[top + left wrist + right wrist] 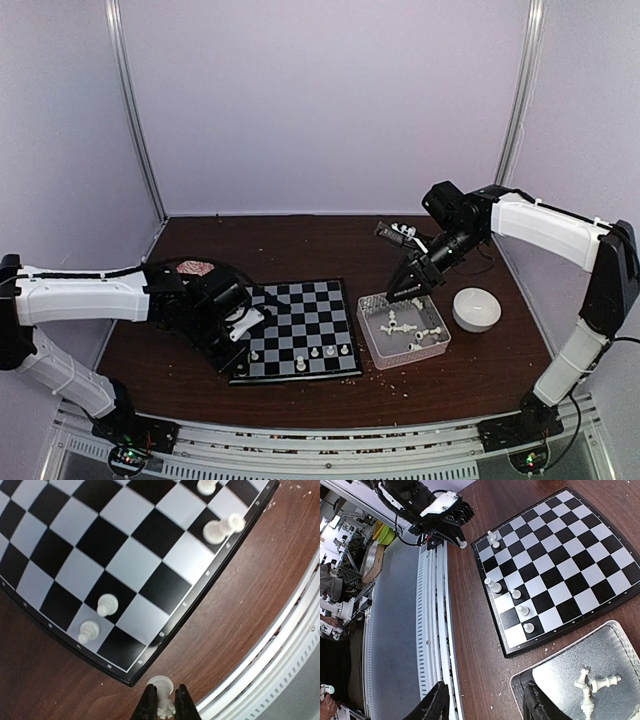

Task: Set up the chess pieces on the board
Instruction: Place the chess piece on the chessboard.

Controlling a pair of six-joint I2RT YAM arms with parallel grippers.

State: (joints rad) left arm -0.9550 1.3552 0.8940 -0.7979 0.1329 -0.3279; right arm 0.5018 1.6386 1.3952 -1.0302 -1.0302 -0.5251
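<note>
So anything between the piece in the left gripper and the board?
Nothing visible. Left gripper, shut on a white piece, sits just off the board corner; only bare table between, corner square free.

White shells point(85, 298), black joints point(205, 300), black cables point(100, 272); left claw point(165, 705) black-fingered.

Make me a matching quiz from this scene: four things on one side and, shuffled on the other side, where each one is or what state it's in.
Things:
1. left gripper
2. right gripper
3. bowl
4. tray

Places or states:
A. open, holding nothing
B. white and round, just right of the tray in the top view
C. shut on a chess piece
D. clear, with loose chess pieces lying inside

Pairs: 1-C, 2-A, 3-B, 4-D
</note>
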